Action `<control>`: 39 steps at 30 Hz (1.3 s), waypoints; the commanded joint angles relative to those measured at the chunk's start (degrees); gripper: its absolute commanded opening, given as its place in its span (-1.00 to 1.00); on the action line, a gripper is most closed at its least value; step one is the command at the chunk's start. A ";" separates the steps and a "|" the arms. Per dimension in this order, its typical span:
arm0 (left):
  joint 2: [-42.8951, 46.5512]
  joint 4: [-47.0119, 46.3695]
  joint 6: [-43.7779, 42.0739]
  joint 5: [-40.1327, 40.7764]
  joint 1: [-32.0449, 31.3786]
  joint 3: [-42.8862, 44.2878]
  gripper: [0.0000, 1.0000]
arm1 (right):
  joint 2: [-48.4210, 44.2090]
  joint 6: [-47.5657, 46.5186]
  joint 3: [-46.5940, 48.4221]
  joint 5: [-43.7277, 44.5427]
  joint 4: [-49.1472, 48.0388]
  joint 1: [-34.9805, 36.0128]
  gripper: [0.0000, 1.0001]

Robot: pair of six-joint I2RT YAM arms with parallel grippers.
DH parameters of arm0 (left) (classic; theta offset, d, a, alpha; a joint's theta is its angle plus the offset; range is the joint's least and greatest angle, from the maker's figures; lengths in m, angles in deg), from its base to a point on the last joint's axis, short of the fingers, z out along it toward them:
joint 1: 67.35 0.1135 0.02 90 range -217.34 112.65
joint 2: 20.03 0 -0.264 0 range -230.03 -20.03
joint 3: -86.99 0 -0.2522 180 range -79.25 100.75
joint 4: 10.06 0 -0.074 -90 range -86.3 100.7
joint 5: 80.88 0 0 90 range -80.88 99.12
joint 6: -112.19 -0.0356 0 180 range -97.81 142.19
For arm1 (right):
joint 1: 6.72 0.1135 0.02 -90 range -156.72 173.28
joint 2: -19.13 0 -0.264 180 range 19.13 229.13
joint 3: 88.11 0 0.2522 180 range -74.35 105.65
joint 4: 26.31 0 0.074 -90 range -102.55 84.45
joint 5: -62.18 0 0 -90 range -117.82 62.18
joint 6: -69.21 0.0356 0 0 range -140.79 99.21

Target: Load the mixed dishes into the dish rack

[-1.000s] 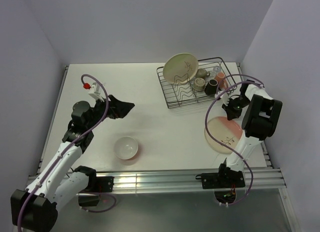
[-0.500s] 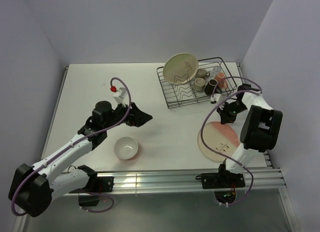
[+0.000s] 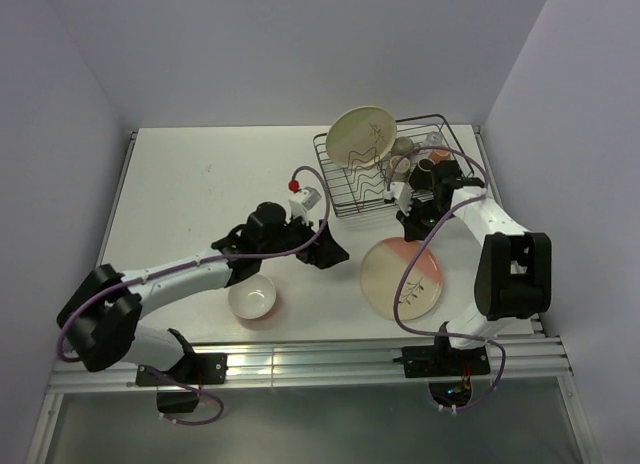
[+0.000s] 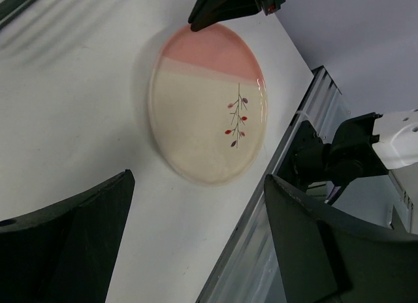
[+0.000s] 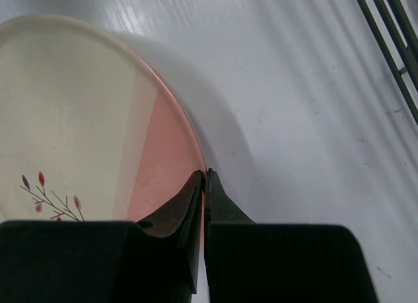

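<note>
The 2 right fingers (image 5: 186, 202) pinch the pink rim of the cream-and-pink plate (image 4: 202, 120). The 2 left fingers (image 4: 72, 244) stand wide apart, that plate just ahead, untouched.

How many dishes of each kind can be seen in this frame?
Plates: 2, the cream plate in the rack and the pink plate in the right gripper.
Bowls: 1, the bowl on the table.
Cups: 5 in view in the rack, the 2 olive cups, the dark mug, the pink mug and the clear glass. The right arm hides whatever else is there.
Total: 8 visible.
</note>
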 commanded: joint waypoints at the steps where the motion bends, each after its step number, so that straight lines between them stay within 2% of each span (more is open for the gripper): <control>1: -4.30 -4.24 -2.42 0.44 -2.14 4.63 0.74 | -3.38 5.07 -0.50 -2.40 -4.72 2.77 -1.00; 8: -13.52 -6.35 -1.98 -0.62 -3.73 7.97 0.70 | -6.10 9.55 -1.38 -3.63 -8.23 7.25 -1.00; 20: -21.88 -10.13 -2.25 -2.82 -3.64 9.64 0.68 | -9.79 13.15 -3.05 -3.80 -11.66 12.09 -1.00; 26: -21.98 -8.55 -3.92 0.95 -2.59 8.95 0.69 | -10.23 14.21 -3.75 -4.16 -12.89 13.14 -1.00; 39: -15.30 -9.87 -5.94 -0.09 -1.01 6.22 0.70 | -9.62 14.92 -4.89 -3.37 -14.39 13.85 -1.00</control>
